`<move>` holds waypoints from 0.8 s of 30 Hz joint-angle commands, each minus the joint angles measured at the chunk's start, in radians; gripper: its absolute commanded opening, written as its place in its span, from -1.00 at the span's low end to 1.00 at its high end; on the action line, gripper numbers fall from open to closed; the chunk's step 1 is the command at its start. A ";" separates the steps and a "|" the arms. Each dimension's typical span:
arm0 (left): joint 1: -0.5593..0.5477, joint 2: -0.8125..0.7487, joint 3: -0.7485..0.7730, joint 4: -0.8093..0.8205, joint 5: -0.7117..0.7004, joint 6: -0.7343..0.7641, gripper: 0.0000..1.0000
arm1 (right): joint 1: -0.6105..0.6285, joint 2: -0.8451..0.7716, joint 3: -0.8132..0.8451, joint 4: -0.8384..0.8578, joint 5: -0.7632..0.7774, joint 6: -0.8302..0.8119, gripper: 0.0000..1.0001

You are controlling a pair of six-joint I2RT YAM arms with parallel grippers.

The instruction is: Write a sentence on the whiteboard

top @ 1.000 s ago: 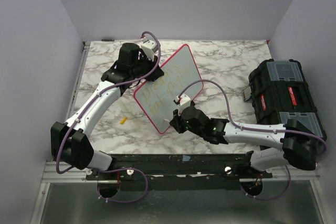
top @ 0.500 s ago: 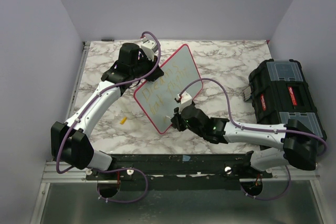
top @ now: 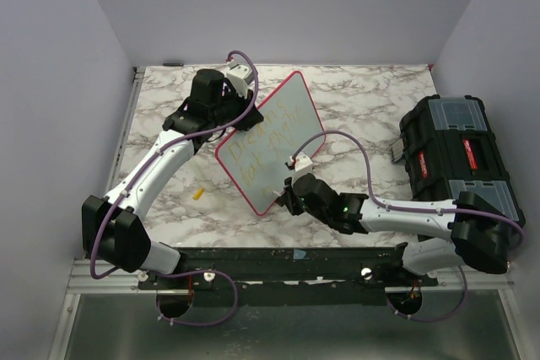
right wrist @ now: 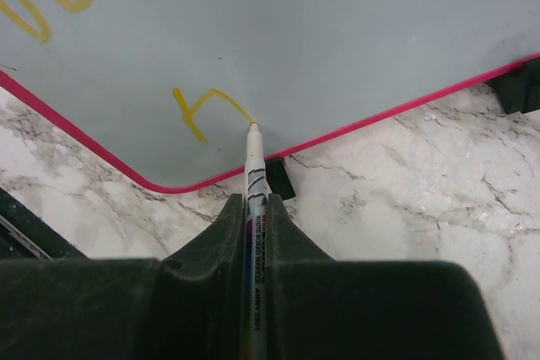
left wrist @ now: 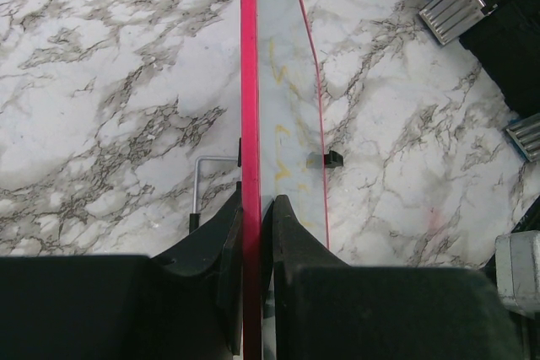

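Writing is mid-sentence. The left arm's jaws are clamped on the rim of the whiteboard, holding it tilted on the worktop. The right arm's jaws grip a whiteboard marker, its tip touching the face near the bottom corner. The next stroke probably needs light, even pressure and must stay clear of the rim.

Pale lilac walls enclose a white marble-patterned table under even, soft light

White/blk arms, prob. purple cables
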 commanded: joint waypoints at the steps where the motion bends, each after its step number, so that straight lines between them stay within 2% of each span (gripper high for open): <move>1: -0.018 0.042 -0.038 -0.065 -0.056 0.125 -1.00 | -0.007 0.008 -0.009 0.023 0.029 0.023 -0.99; 6: -0.018 0.042 -0.037 -0.066 -0.056 0.125 -1.00 | -0.008 -0.033 0.006 -0.009 0.059 0.013 -0.99; 12: -0.018 0.039 -0.037 -0.067 -0.057 0.126 -1.00 | -0.007 -0.134 -0.045 0.047 0.105 0.015 -0.99; 24: -0.018 0.045 -0.037 -0.068 -0.057 0.126 -1.00 | -0.009 -0.050 0.020 0.064 0.149 -0.001 -0.99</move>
